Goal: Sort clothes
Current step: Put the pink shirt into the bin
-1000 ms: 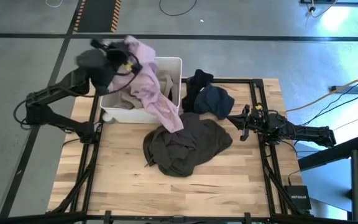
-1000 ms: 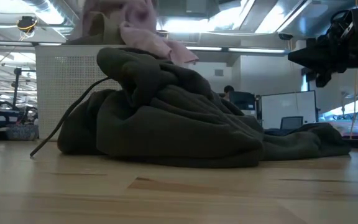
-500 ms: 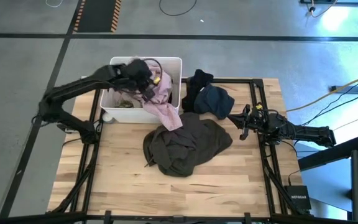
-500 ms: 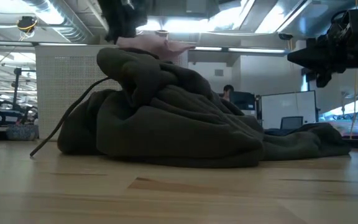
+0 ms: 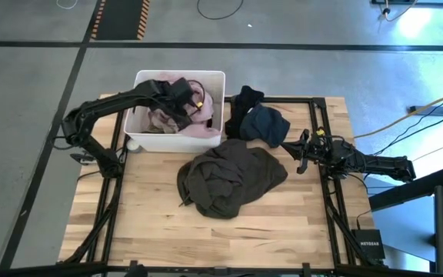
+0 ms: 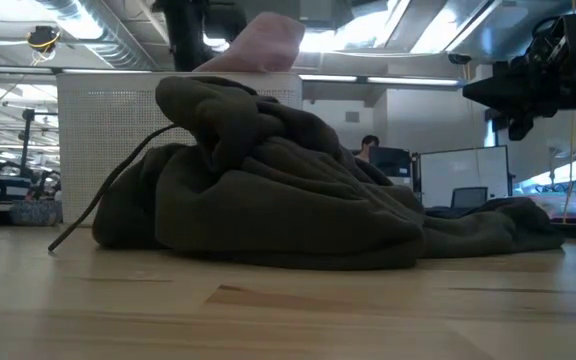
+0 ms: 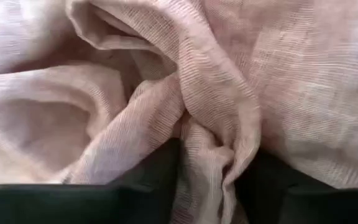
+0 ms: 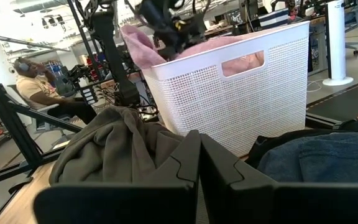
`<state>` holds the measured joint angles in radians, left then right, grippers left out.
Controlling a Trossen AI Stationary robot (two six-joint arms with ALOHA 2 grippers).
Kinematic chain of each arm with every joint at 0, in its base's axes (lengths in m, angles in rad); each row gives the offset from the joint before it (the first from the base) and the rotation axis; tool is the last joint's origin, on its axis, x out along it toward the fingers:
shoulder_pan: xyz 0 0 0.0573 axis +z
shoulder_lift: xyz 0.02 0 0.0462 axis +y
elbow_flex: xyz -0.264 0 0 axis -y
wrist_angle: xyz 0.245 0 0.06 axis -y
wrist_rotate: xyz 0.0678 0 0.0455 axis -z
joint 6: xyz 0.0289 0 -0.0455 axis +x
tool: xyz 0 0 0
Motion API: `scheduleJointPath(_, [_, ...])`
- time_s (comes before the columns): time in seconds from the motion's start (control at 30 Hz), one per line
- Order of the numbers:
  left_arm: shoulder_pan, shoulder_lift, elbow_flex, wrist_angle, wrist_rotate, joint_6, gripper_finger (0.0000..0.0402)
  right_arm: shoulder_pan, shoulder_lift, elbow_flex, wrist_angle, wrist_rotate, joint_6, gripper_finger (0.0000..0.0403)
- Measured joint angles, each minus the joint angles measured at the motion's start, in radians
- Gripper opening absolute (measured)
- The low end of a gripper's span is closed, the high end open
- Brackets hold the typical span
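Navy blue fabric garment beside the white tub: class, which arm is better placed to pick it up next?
Probably the right: its claw hangs beside the navy blue fabric garment; the left claw is in the white plastic tub, releasing pale pink cloth.

Upper left, the left pincer [image 5: 181, 98] reaches into the white tub [image 5: 177, 139] over the pink garment [image 5: 160, 117]; the olive garment [image 5: 225, 177] lies mid-desk [image 5: 283, 231].
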<state>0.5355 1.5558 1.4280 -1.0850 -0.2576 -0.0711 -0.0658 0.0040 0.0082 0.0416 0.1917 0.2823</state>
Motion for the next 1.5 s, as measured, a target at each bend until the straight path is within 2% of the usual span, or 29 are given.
scheduleJointPath(0.2, [0.005,0.000,0.198,-0.144,0.005,0.003,0.0207,0.000,0.000,0.000,0.000,-0.001,0.000,0.0015])
scheduleJointPath(0.3, [-0.008,-0.014,0.297,-0.152,0.011,-0.001,0.0221,0.000,0.000,0.000,0.000,-0.001,0.000,0.0015])
scheduleJointPath(0.37, [-0.027,-0.036,0.336,-0.139,0.060,-0.001,0.0224,0.000,0.000,0.000,-0.001,-0.005,0.000,0.0015])
scheduleJointPath(0.5, [-0.078,-0.077,0.352,-0.102,0.285,-0.013,0.0223,0.000,0.000,0.000,-0.004,-0.027,0.001,0.0015])
scheduleJointPath(0.57, [-0.117,-0.079,0.352,-0.109,0.349,-0.023,0.0220,0.000,0.000,0.000,-0.005,-0.027,0.004,0.0015])
scheduleJointPath(0.83, [-0.319,-0.073,0.286,-0.061,0.355,0.001,0.0214,0.000,0.000,0.000,-0.005,-0.028,0.023,0.0015])
scheduleJointPath(0.9, [-0.353,-0.073,0.249,-0.046,0.320,0.005,0.0214,0.000,0.000,0.000,-0.005,-0.028,0.023,0.0015])
scheduleJointPath(1.0, [-0.378,-0.074,0.185,-0.008,0.197,0.023,0.0214,0.000,0.000,0.000,-0.005,-0.027,0.023,0.0015])
scheduleJointPath(1.13, [-0.361,-0.073,0.111,0.097,-0.108,0.056,0.0214,0.000,0.000,0.000,-0.005,-0.022,0.019,0.0015])
scheduleJointPath(1.2, [-0.333,-0.073,0.091,0.134,-0.200,0.061,0.0214,0.000,0.000,0.000,-0.004,-0.015,0.009,0.0015])
scheduleJointPath(1.37, [-0.239,-0.073,0.018,0.187,-0.207,0.079,0.0214,0.000,0.000,0.000,-0.003,-0.010,0.001,0.0015])
scheduleJointPath(1.5, [-0.168,-0.075,-0.056,0.198,-0.154,0.070,0.0214,0.000,0.000,0.000,-0.003,-0.009,0.001,0.0015])
